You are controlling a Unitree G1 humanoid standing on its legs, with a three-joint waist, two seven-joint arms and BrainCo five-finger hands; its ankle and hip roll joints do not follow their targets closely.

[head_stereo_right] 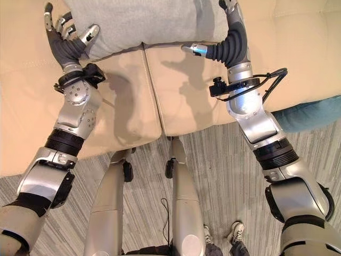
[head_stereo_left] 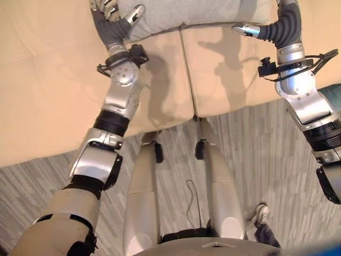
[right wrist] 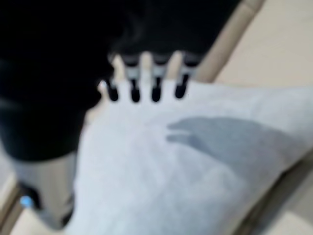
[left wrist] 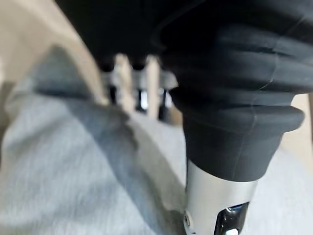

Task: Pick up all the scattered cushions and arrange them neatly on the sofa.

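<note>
One soft grey fabric cushion (head_stereo_right: 149, 21) lay at the top middle, on the cream leather sofa (head_stereo_right: 181, 90). The left robot hand (head_stereo_right: 66, 32) and right robot hand (right wrist: 146, 81) pressed its ends with fairly straight fingers. Placing looked nearly done.

Bare sofa (head_stereo_right: 160, 90) seat lies open below the grey cushion (head_stereo_right: 149, 21).

A living room, likely: a beige sofa (head_stereo_right: 160, 85) with a grey cushion (head_stereo_right: 144, 21), striped grey carpet (head_stereo_right: 224, 176) before it.
</note>
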